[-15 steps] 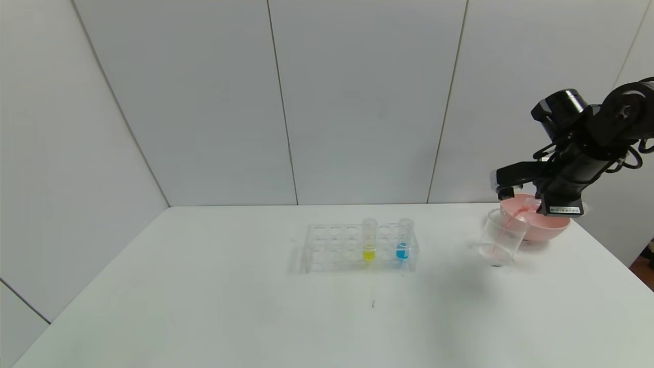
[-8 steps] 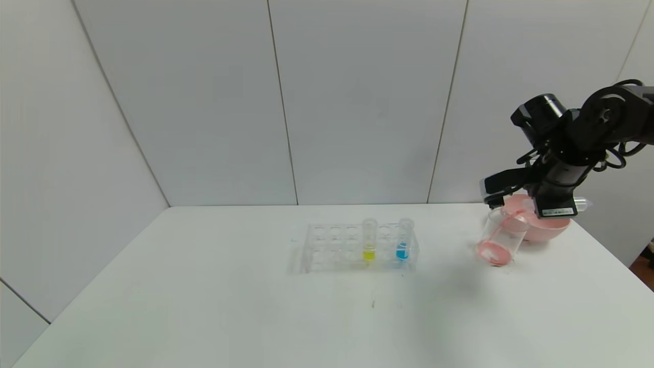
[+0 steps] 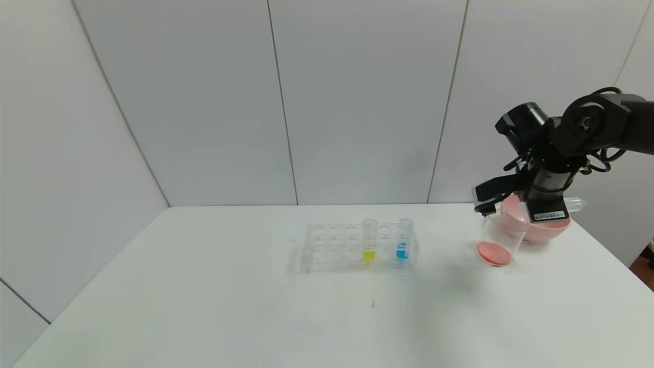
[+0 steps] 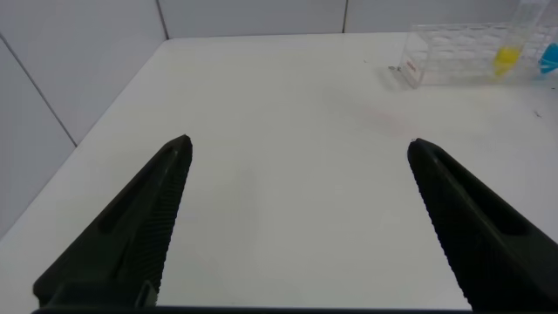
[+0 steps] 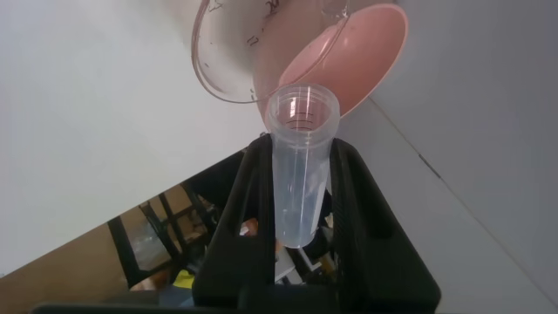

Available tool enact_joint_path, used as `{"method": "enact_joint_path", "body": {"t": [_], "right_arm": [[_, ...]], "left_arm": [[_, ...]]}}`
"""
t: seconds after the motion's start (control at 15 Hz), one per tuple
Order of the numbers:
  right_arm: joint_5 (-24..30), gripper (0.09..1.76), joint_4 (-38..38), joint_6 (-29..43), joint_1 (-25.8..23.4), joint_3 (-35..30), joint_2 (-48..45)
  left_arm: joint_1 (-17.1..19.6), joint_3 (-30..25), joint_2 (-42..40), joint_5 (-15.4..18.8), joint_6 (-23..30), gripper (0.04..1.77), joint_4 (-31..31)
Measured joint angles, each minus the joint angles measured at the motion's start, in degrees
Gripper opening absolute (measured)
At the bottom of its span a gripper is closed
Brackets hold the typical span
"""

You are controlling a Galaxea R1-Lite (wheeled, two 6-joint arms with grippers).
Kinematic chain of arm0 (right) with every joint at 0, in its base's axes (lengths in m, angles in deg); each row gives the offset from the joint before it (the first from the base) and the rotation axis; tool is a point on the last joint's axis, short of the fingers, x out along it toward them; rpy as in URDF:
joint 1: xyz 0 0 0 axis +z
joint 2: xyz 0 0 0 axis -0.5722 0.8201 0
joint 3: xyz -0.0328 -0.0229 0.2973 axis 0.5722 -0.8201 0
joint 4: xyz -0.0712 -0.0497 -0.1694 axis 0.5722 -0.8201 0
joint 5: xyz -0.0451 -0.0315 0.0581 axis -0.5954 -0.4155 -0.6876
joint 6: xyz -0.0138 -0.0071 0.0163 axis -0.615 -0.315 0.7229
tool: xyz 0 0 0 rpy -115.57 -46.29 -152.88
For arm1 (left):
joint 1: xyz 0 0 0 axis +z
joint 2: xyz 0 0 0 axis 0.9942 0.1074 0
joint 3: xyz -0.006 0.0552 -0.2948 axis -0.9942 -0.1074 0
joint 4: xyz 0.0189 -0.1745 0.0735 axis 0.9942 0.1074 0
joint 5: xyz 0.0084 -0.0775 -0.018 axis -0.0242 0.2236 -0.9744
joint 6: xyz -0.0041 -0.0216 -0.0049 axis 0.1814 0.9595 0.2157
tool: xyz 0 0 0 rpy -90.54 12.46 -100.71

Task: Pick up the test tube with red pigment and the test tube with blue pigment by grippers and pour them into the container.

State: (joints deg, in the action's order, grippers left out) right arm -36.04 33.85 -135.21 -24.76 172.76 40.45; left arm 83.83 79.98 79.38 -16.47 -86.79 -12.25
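Tabletop (image 3: 204, 306) lies broad and bare nearest me, white right out to its front and left edges, with wide room to move across it. My left gripper (image 4: 296, 218) is held level well above that near-left stretch, its fingers (image 4: 139, 218) spread wide with nothing between them.

Farther on, mid-table, the clear tube rack (image 3: 357, 248) stands well apart from every edge. In it the test tube with blue pigment (image 3: 403, 240) stands upright at the right end, blue liquid in its bottom, and a tube with yellow liquid (image 3: 369, 240) stands beside it, one hole between them.

Off to the right, near the table's right edge, the container (image 3: 498, 240) shows a pool of orange-red liquid at its bottom. The pink bowl (image 3: 536, 225) sits just behind it, very close.

My right gripper (image 3: 549, 202) hovers above the two, clamped on the test tube with red pigment (image 5: 301, 166). The tube lies tipped with its rimmed mouth toward the container; it looks clear and drained. Beyond stands the grey panelled wall (image 3: 357, 102).
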Motion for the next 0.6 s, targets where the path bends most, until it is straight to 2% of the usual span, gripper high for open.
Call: {"method": "enact_joint_path", "body": {"t": [0.47,0.6], "right_arm": [[0.0,0.45,0.2,0.3,-0.3,0.0,-0.3],[4.0,0.45,0.3,0.9,-1.4,0.0,-1.1]], "left_arm": [[0.0,0.0,0.0,0.0,0.0,1.76,0.0],[0.0,0.0,0.0,0.0,0.0,1.76,0.0]]}}
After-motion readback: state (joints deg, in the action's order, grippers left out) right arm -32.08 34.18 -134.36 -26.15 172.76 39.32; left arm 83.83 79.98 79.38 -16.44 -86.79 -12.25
